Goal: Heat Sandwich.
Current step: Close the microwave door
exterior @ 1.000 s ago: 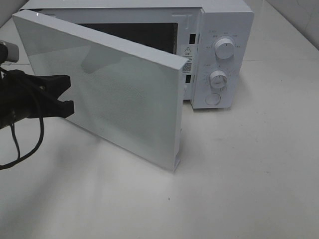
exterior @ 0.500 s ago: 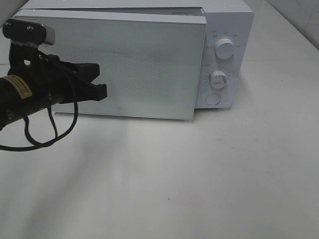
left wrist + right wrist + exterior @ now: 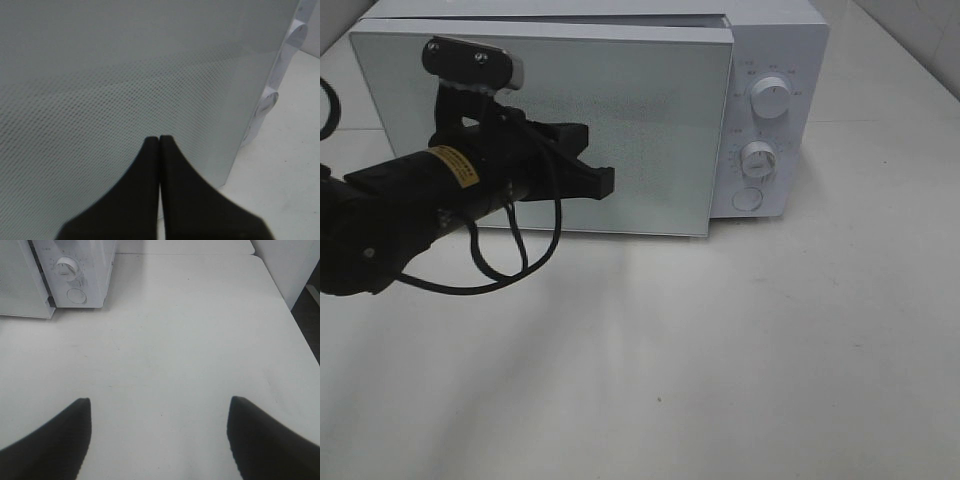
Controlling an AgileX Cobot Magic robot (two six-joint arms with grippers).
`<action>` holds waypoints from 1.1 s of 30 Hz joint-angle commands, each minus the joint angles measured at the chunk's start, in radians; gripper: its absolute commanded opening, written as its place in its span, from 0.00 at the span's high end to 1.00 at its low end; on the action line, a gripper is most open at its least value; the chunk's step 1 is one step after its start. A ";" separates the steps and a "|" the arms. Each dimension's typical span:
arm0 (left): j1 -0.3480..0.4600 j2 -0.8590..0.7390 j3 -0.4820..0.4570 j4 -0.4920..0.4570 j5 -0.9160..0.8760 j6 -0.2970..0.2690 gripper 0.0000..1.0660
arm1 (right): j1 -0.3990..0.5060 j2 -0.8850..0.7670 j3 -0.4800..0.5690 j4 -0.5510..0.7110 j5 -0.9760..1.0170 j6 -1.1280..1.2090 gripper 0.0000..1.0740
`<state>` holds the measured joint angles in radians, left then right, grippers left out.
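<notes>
The sandwich is hidden from every view. The white microwave (image 3: 775,60) stands at the back of the table, its mesh-patterned door (image 3: 650,130) swung almost flat against the front. My left gripper (image 3: 605,182) is shut and empty, its black tips at the middle of the door. In the left wrist view the joined fingertips (image 3: 159,139) point at the door (image 3: 125,75), close to it or touching. My right gripper (image 3: 159,400) hangs open over bare table, holding nothing, with the microwave (image 3: 75,270) far ahead of it.
Two round knobs (image 3: 772,100) (image 3: 757,159) and a round button (image 3: 748,199) sit on the microwave's control panel right of the door. White tabletop (image 3: 770,350) spreads in front. A black cable (image 3: 510,270) loops under my left arm.
The microwave door has swung from wide open to almost shut. My left arm has moved right and in along the door front. The right gripper has stayed put.
</notes>
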<state>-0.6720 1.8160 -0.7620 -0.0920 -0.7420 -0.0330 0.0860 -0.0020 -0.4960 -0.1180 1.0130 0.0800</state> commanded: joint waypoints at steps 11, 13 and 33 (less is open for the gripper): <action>-0.068 0.107 -0.165 -0.022 0.017 0.004 1.00 | -0.005 -0.030 0.001 -0.004 -0.016 -0.009 0.32; -0.068 0.129 -0.197 -0.022 0.023 0.004 1.00 | -0.005 -0.030 0.001 -0.004 -0.016 -0.009 0.32; -0.068 0.239 -0.387 -0.059 0.102 0.004 1.00 | -0.005 -0.030 0.001 -0.004 -0.016 -0.008 0.32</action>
<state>-0.7410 2.0420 -1.1180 -0.1170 -0.6430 -0.0300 0.0860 -0.0020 -0.4960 -0.1180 1.0130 0.0800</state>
